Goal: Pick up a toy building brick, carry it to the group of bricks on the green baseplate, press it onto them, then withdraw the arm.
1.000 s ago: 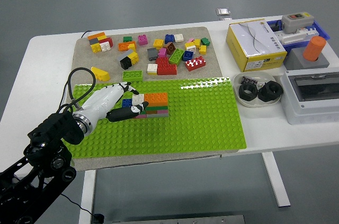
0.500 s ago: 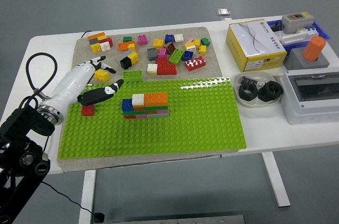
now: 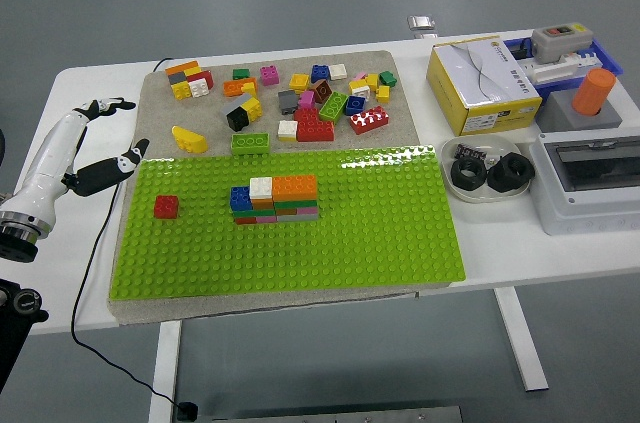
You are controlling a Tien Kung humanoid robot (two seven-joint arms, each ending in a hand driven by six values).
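The left hand (image 3: pixel 85 148) hangs over the white table (image 3: pixel 90 78) just off the left edge of the green baseplate (image 3: pixel 380 233), its fingers (image 3: pixel 105 106) loosely spread and its thumb held apart; it holds nothing. To its right a small red brick (image 3: pixel 166 206) sits alone on the baseplate near that left edge, well clear of the fingers; it looks roughly square, so no long axis can be made out from here. Further right stands the group of bricks (image 3: pixel 275 199), blue, white and orange on top with what seem to be green, red and pink layers beneath, its long axis running left to right across the baseplate. Behind it, on the grey mat (image 3: pixel 215 58), lie the loose bricks (image 3: pixel 320 103). At the far right stand a yellow box (image 3: pixel 480 83), a white dish (image 3: pixel 485 188) of black nuts and a grey enclosure (image 3: pixel 585 178).
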